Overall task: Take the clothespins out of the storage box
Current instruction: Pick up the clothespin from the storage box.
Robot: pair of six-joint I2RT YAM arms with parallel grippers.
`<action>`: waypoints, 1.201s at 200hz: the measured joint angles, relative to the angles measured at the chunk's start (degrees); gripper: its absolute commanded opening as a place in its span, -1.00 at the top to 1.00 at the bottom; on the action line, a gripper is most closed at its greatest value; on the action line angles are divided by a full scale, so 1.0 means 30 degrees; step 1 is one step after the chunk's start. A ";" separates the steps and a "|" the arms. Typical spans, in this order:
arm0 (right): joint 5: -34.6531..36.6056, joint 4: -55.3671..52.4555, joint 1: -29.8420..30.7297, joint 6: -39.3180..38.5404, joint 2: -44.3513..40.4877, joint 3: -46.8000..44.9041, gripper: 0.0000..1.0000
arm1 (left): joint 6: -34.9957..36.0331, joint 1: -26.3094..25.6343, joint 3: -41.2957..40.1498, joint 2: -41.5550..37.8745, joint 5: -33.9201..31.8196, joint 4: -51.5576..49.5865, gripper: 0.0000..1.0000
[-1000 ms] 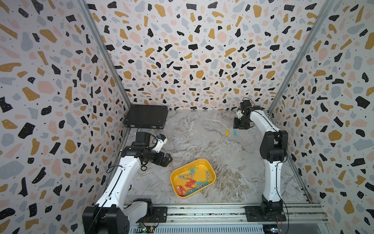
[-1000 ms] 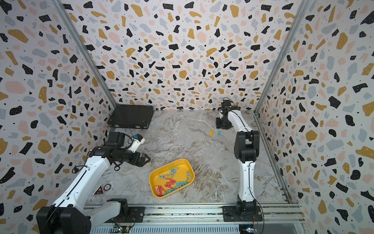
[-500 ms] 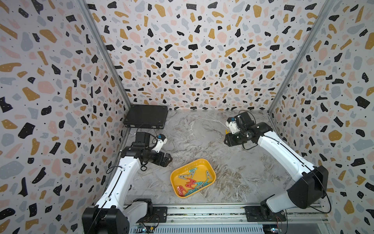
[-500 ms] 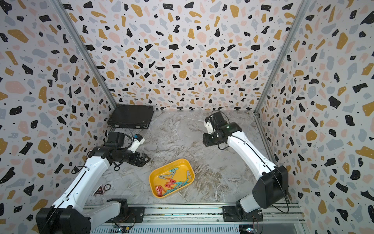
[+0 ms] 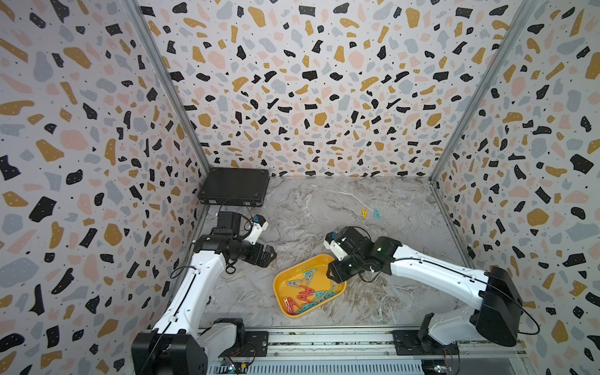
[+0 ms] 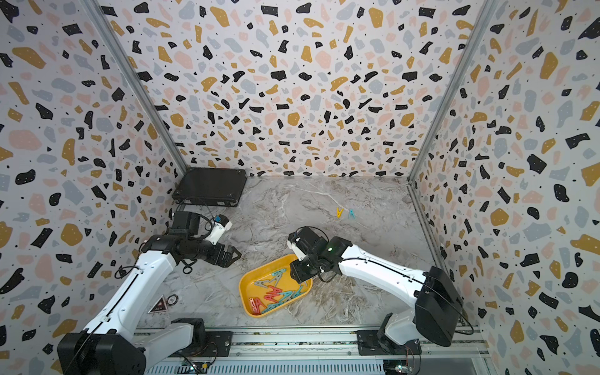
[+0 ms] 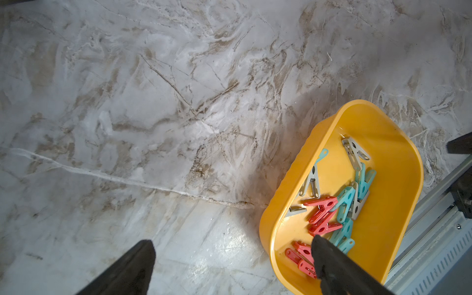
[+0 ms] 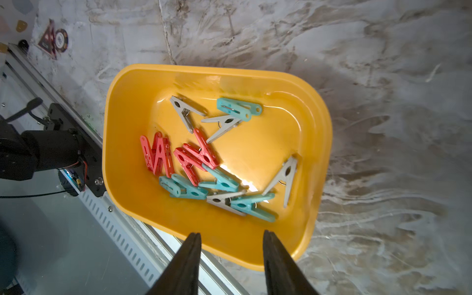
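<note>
The yellow storage box point(image 5: 281, 276) point(image 6: 247, 283) lies near the table's front edge. Several red, teal and grey clothespins point(image 5: 308, 290) point(image 8: 194, 155) are heaped inside it. Out on the marble at the back right lie a yellow clothespin point(image 5: 364, 212) and a teal clothespin point(image 5: 376, 213). My right gripper point(image 5: 336, 274) point(image 8: 231, 233) hovers over the box's far right corner, its jaws partly apart with nothing between them. My left gripper point(image 5: 269, 255) point(image 7: 232, 241) hangs wide open and empty above bare table, left of the box point(image 7: 383, 204).
A flat black hard case point(image 5: 234, 191) sits in the back left corner. A metal rail point(image 5: 324, 337) runs along the front edge close to the box. Patterned walls close in three sides. A warning sticker point(image 6: 159, 305) is at the front left.
My right arm has swung from the back right, by the two loose clothespins, forward to the box's far corner. The left arm has stayed put.
</note>
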 measured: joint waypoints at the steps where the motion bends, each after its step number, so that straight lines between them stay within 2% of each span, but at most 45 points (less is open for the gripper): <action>1: 0.0044 0.0015 0.0029 0.0007 0.0066 0.0007 0.09 | 0.0007 0.0000 0.0000 0.0000 0.0000 0.0000 -0.99; 48: 0.0561 0.0350 0.1887 -0.0539 0.4306 0.1610 0.09 | 0.0007 0.0000 -0.0109 -0.0007 -0.0015 0.0015 -0.99; 90: 0.0699 0.0255 0.3490 -0.1479 0.6419 0.3082 0.09 | 0.0000 0.0000 -0.0117 -0.0015 -0.0029 0.0036 -0.99; 138: 0.0641 0.0233 0.3585 -0.2055 0.7628 0.3891 0.09 | 0.0000 0.0000 -0.0124 -0.0029 -0.0036 0.0058 -0.99; 240: 0.2178 -0.0022 0.3548 -0.2965 0.9551 0.5297 0.08 | 0.0007 0.0000 -0.0131 -0.0058 -0.0051 0.0066 -1.00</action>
